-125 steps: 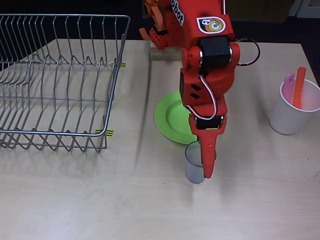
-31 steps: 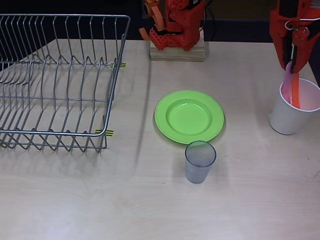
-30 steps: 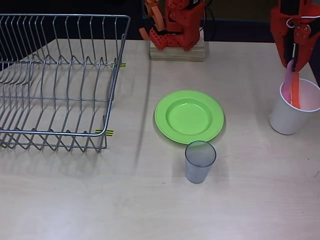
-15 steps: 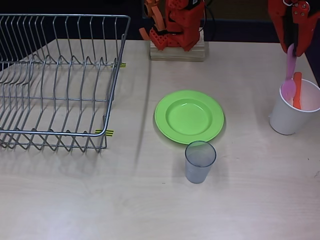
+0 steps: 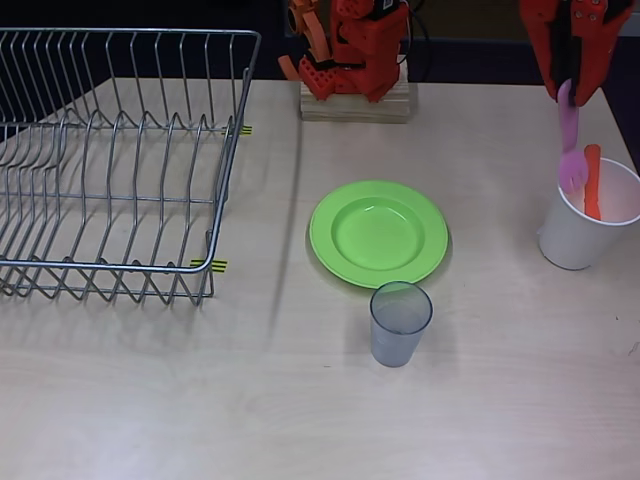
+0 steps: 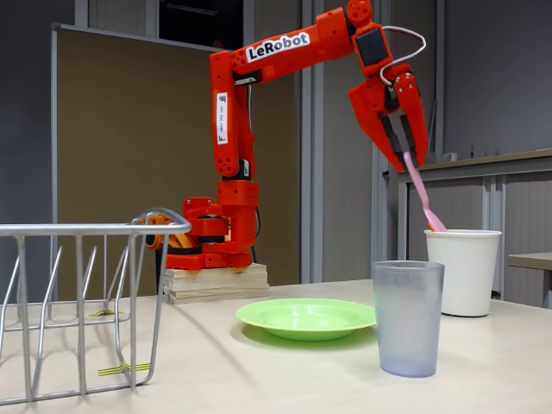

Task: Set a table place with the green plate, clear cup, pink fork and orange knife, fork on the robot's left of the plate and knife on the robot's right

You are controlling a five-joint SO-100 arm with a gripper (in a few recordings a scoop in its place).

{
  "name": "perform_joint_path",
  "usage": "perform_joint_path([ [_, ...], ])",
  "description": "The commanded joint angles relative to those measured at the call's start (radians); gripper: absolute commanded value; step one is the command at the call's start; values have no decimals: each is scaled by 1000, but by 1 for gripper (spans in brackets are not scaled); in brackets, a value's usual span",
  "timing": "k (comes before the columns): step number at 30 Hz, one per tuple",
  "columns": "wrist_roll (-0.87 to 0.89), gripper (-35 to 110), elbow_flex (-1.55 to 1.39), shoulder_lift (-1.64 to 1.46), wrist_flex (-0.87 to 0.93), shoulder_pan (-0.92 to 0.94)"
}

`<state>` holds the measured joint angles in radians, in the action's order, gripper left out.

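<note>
Pink fork (image 6: 421, 195) hangs gripped over white cup (image 6: 461, 271).

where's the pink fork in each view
Overhead view: the pink fork hangs at the far right from the pincer, its lower end over the white cup.
Fixed view: the fork slants down from the pincer, upper right.
Shared landmark: the white cup.

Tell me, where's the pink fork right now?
The pink fork hangs from the claw at the overhead view's upper right, its lower end at the white cup's rim, beside the orange knife.
</note>
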<state>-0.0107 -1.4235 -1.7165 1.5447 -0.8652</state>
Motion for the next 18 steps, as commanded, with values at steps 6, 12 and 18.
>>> perform_joint_path([
  [6, -69, 0, 198, -31, 78, 0],
  [12, -123, 0, 264, -14, 18, 54],
  [18, -135, 0, -95, -38, -391, 235],
])
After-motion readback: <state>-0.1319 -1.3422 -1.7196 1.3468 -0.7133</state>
